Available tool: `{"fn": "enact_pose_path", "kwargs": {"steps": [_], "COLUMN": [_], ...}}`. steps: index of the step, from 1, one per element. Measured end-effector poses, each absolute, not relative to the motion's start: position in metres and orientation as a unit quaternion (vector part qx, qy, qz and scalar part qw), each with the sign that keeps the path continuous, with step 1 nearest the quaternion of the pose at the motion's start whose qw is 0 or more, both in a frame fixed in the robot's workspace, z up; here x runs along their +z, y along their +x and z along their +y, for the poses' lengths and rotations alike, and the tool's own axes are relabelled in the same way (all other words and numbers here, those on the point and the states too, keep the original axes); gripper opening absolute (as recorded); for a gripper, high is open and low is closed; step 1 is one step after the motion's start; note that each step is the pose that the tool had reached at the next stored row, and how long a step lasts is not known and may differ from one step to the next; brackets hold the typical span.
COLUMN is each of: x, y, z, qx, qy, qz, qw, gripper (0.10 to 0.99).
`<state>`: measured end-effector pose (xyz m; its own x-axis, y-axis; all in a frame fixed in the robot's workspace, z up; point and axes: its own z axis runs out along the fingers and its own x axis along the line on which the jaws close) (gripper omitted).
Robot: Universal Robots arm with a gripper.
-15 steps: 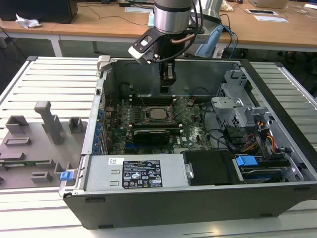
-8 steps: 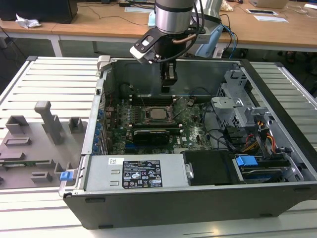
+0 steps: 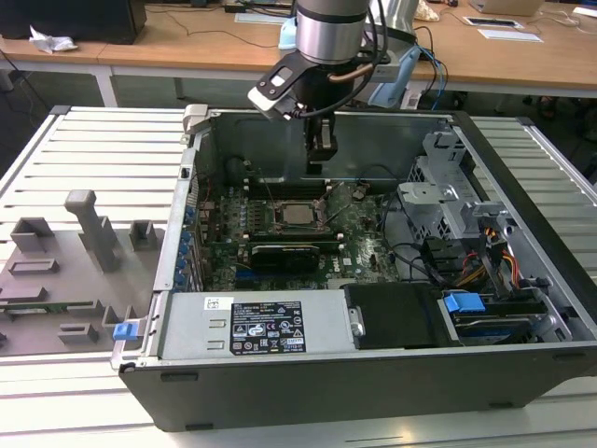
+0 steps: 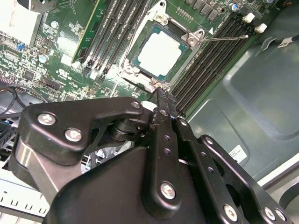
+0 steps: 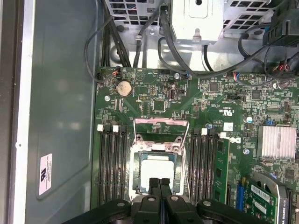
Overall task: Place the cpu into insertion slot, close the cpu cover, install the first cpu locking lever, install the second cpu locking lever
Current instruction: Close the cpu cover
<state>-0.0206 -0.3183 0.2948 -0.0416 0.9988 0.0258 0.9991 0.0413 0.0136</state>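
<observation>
Slatted white counter (image 3: 93, 140) is met first at the near edge of the exterior view, and the open computer case (image 3: 326, 397) is laid flat on it. Inside, the green motherboard (image 3: 368, 245) is mounted on the case floor. Above its rear part the end effector (image 3: 317, 166) is held by the arm. In both wrist views its black fingers (image 5: 153, 186) are seen pressed together with nothing between them, the tips poised just over the socket area.

The insertion slot (image 3: 276, 217) is found near the middle of the board, between banks of memory slots (image 5: 110, 163). The cpu cover (image 5: 161, 125) is judged to be tipped open at the slot edge facing the coin cell battery (image 5: 124, 87). The cpu (image 4: 159, 53) is seated flat in the slot, silvery top up. One locking lever (image 4: 224, 38), a thin wire, is seen unlatched over the memory slots.

Trouble is most likely to be caused by the closed fingertips. If lowered off-line, the chip could be pressed unevenly and the contacts beneath bent. A slip off the thin frame or wire could send the tips into the memory slots.
</observation>
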Motion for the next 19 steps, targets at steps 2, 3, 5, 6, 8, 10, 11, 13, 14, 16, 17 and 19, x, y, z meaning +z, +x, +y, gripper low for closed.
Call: {"fn": "enact_pose_path", "kwargs": {"steps": [2, 3, 5, 6, 8, 10, 11, 13, 14, 16, 17, 19], "x": [0.2948, 0.2948, 0.2948, 0.2948, 0.2948, 0.2949, 0.2949, 0.2949, 0.2949, 0.2949, 0.2949, 0.2949], "y": [-0.0202, -0.02, -0.0198, -0.0196, -0.0194, -0.0189, -0.0187, -0.0183, -0.018, -0.016, -0.0151, -0.0142], "z": [-0.3183, -0.3183, -0.3183, -0.3183, -0.3183, -0.3183, -0.3183, -0.3183, -0.3183, -0.3183, -0.3182, -0.3182], "qx": [-0.014, -0.014, -0.014, -0.014, -0.014, -0.014, -0.014, -0.014, -0.014, -0.014, -0.014, -0.014], "qy": [-0.692, -0.692, -0.692, -0.692, -0.692, -0.692, -0.692, -0.692, -0.692, -0.692, -0.692, -0.692], "qz": [-0.721, -0.722, -0.722, -0.722, -0.722, -0.721, -0.722, -0.722, -0.722, -0.722, -0.722, -0.722], "qw": [0.005, 0.005, 0.005, 0.005, 0.005, 0.005, 0.005, 0.005, 0.005, 0.005, 0.005, 0.005], "gripper": [0.106, 0.106, 0.106, 0.106, 0.106, 0.106, 0.106, 0.106, 0.106, 0.106, 0.106, 0.106]}}
